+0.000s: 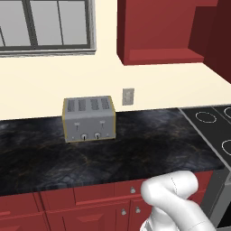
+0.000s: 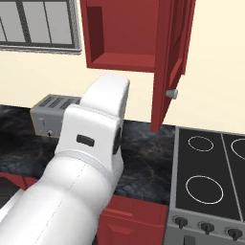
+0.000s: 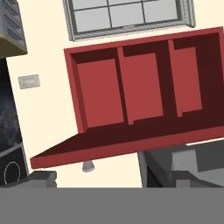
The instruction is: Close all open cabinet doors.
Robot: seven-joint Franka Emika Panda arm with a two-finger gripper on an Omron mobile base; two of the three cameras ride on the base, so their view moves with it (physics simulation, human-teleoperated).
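Observation:
One dark-red wall cabinet [image 2: 124,33] stands open above the counter, its bare shelves showing. Its cabinet door [image 2: 167,62] is swung out towards me and seen almost edge-on, with a small silver knob [image 2: 171,93] low on its front edge. In the left base view the same door [image 1: 222,45] is a dark slab at the far right. The hand view is rolled: there the door [image 3: 131,146] runs across below the cabinet's compartments [image 3: 140,87], knob [image 3: 88,166] just under it. My gripper [image 3: 109,175] is open and empty, its fingertips [image 3: 41,177] wide apart, short of the door.
A silver toaster [image 1: 88,118] stands on the black stone counter [image 1: 135,149] against the wall, below a grey-framed window [image 1: 45,27]. A wall socket [image 1: 128,96] sits beside it. The stove top [image 2: 206,167] lies to the right, under the open door. My white arm [image 2: 91,158] blocks the middle of the right base view.

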